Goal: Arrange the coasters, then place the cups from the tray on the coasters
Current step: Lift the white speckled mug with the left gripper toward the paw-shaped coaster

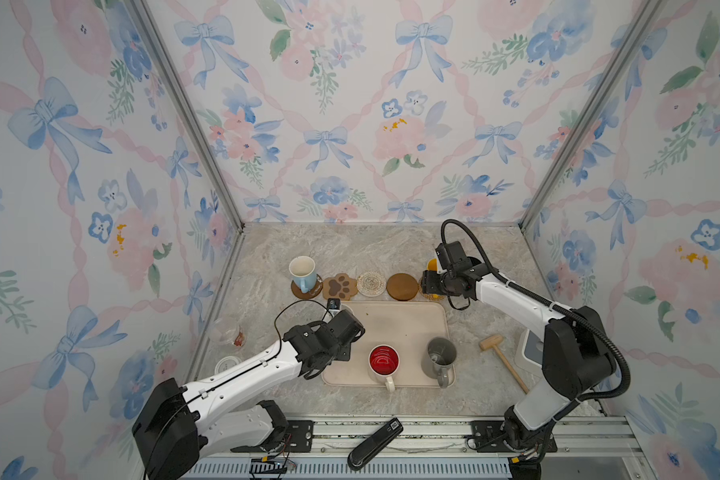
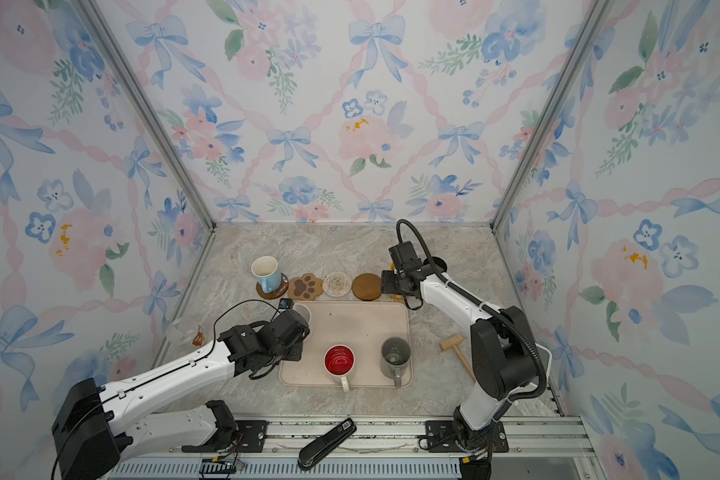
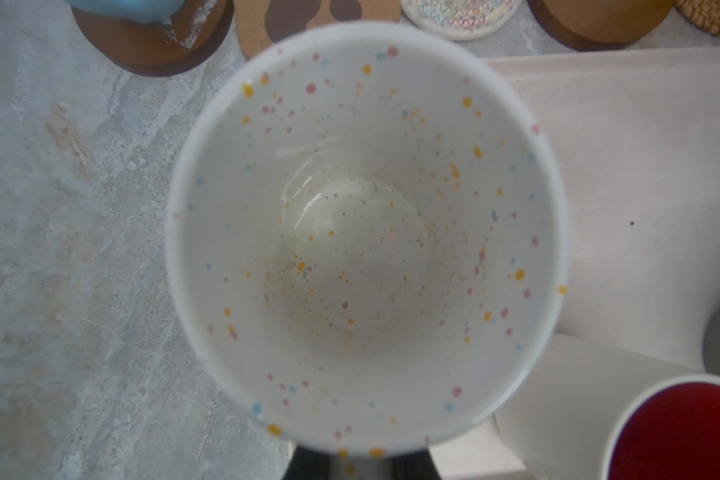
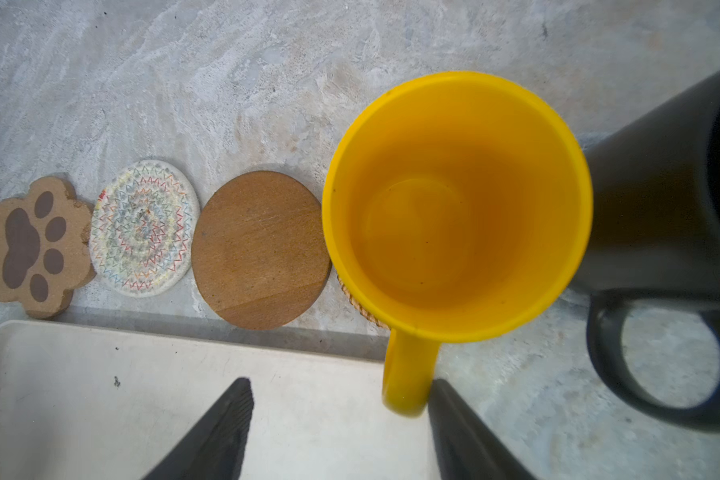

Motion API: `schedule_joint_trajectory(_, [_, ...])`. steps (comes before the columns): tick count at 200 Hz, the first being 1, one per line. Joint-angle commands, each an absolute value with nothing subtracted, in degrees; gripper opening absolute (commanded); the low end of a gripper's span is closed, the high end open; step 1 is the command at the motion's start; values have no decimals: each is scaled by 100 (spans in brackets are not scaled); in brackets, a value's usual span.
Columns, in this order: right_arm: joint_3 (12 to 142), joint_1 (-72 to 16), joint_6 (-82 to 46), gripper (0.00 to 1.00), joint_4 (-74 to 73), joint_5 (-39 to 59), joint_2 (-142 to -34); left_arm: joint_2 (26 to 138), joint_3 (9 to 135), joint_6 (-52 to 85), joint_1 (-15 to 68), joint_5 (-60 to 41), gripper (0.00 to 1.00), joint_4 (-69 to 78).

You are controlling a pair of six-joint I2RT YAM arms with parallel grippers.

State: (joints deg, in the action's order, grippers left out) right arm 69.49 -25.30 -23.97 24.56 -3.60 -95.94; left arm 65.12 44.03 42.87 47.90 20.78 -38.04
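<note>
We see the left hand [image 3: 352, 467] clenched on the speckled mug [image 3: 366, 232], fingers closed on a speckled bit just outside the rim, prob. the handle. The mug is upright at the far-left corner of the tray [image 1: 395, 324], partly over it & partly over the bare surface [image 1: 350, 249], near the paw coaster [image 1: 340, 286]. Whether it's lifted or resting we can't tell. The right hand [image 4: 341, 386] is released, fingers spread wide. The yellow mug [image 4: 454, 208] stands upright on the rattan coaster [image 4: 360, 305], its handle toward the tray & just beside one finger. Next to it stands the black mug [image 4: 649, 208]; what's under it we can't make out. In the row behind the tray, left to right in both top views: light blue mug [image 1: 302, 270] on the dark brown round coaster [image 1: 314, 291], then the paw coaster, cream woven coaster [image 1: 371, 284] & wooden disc [image 1: 402, 286], those 3 bare. On the tray's near side 2 mugs stand upright: the white mug w/ red inside [image 1: 384, 360] & the grey mug [image 1: 439, 357], handles toward the near edge.
</note>
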Motion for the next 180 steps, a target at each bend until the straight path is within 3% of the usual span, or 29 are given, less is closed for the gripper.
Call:
schedule_joint_trajectory(1, [6877, -2606, -2353, 70, 2406, -290, -9510, 6580, 4774, 3852, 4579, 2347, 0, -3121])
schedule_joint_trajectory(180, [6906, -2639, -2295, 70, 2268, -114, -9520, 7952, 5791, 2381, 3055, 1479, 0, -1806])
